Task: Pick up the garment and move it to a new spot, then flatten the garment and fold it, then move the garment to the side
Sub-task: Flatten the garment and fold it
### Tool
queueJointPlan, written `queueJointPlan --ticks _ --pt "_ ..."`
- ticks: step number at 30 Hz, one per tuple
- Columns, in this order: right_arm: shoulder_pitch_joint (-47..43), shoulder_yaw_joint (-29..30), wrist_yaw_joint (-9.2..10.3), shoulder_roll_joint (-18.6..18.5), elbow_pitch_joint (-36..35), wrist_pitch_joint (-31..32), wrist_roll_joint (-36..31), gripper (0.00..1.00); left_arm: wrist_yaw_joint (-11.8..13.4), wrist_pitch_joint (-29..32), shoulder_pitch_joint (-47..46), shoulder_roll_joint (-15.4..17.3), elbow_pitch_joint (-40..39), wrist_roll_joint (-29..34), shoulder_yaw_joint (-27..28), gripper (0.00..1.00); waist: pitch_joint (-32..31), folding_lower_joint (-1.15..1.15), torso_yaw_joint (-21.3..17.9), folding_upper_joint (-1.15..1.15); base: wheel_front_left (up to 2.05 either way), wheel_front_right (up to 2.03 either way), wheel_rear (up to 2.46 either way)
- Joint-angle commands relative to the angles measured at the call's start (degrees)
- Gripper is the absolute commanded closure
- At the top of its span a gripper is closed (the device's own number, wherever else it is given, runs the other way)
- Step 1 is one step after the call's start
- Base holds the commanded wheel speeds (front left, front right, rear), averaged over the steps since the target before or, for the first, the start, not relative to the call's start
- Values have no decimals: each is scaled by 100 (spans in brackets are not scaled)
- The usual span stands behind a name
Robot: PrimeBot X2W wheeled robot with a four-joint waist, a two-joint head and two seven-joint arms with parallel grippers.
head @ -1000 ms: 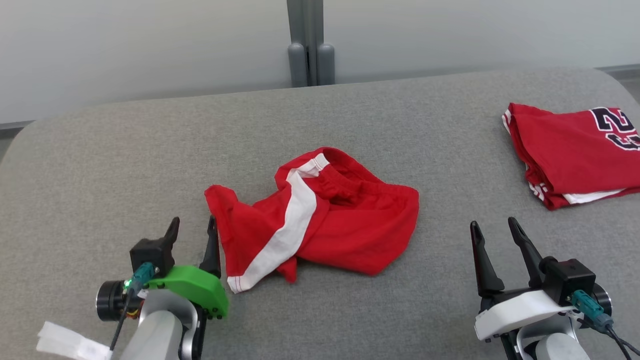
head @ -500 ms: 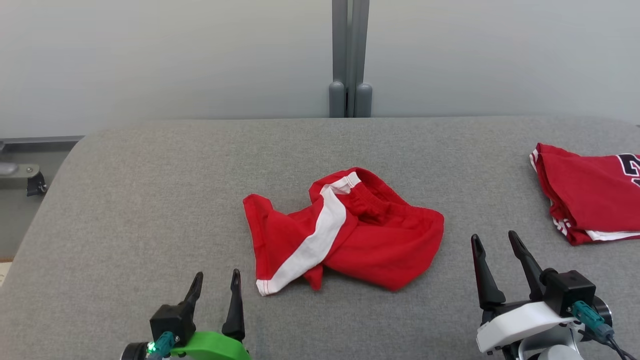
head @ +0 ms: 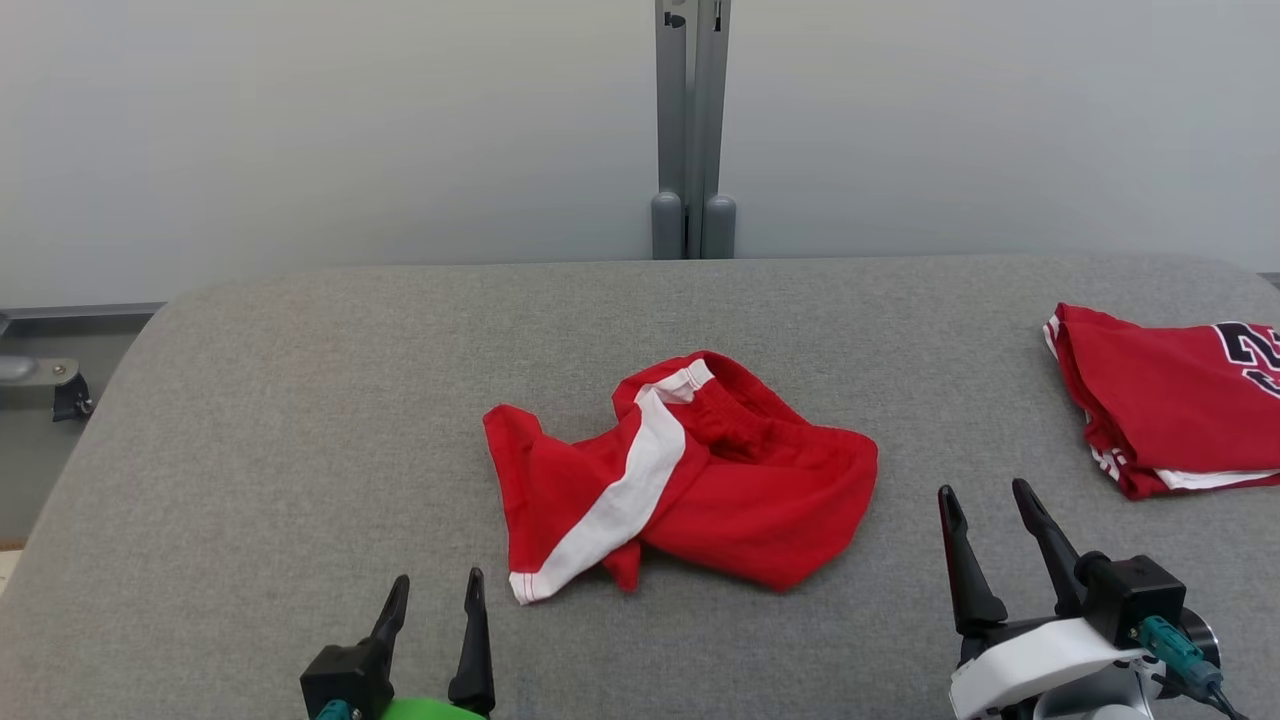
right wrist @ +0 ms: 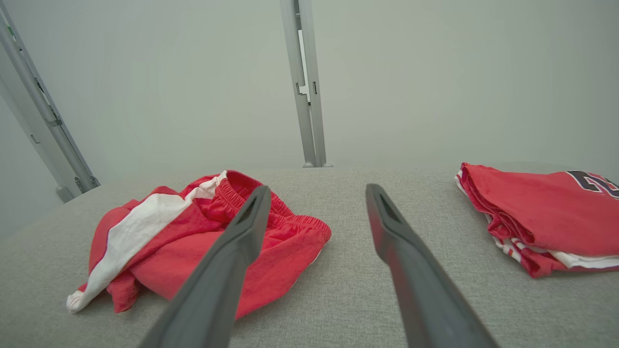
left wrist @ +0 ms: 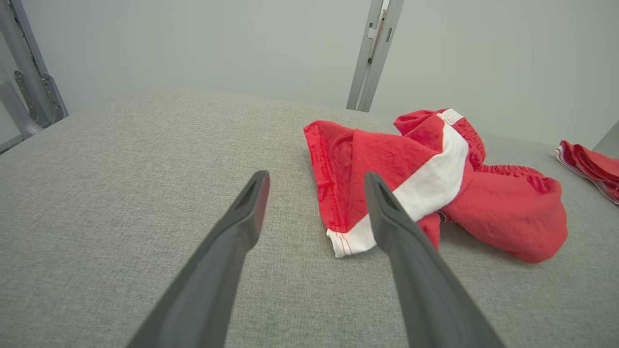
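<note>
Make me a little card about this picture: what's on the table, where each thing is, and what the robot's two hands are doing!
table: grey, soft-looking
shorts: red with a white stripe, crumpled, in the middle of the table
jersey: red, folded, at the table's right edge, dark number on it
left gripper: open, empty, near the shorts' white hem, not touching
right gripper: open, empty, in front of the gap between shorts and jersey
post: grey, behind the table

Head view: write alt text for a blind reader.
Crumpled red shorts with a white stripe lie on the middle of a grey table. The left hand and right hand, both open and empty, are below them; a folded red jersey lies far right.
</note>
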State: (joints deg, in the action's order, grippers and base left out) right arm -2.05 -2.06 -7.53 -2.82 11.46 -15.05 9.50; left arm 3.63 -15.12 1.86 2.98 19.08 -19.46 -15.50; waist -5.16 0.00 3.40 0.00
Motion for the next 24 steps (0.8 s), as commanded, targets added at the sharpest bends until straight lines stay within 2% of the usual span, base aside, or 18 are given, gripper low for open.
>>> queueJointPlan --ticks 1,8,17,24 --pt "-49 -9 9 -14 -3 -17 19 0 25 -2 105 -1 4 33 -7 0 6 0 -7 0 0 0 0" --pt "-29 -13 9 -15 -17 -17 27 0 -8 -2 56 -4 128 -9 -49 0 54 0 -21 0 0 0 0" --pt "89 -55 9 -15 -16 -17 11 0 -229 461 -524 -3 1096 -221 -367 0 248 0 -158 0 0 0 0" --pt "165 -58 9 -15 2 -17 -76 0 -184 522 -1079 -4 1797 -640 -466 0 478 0 -406 0 0 0 0"
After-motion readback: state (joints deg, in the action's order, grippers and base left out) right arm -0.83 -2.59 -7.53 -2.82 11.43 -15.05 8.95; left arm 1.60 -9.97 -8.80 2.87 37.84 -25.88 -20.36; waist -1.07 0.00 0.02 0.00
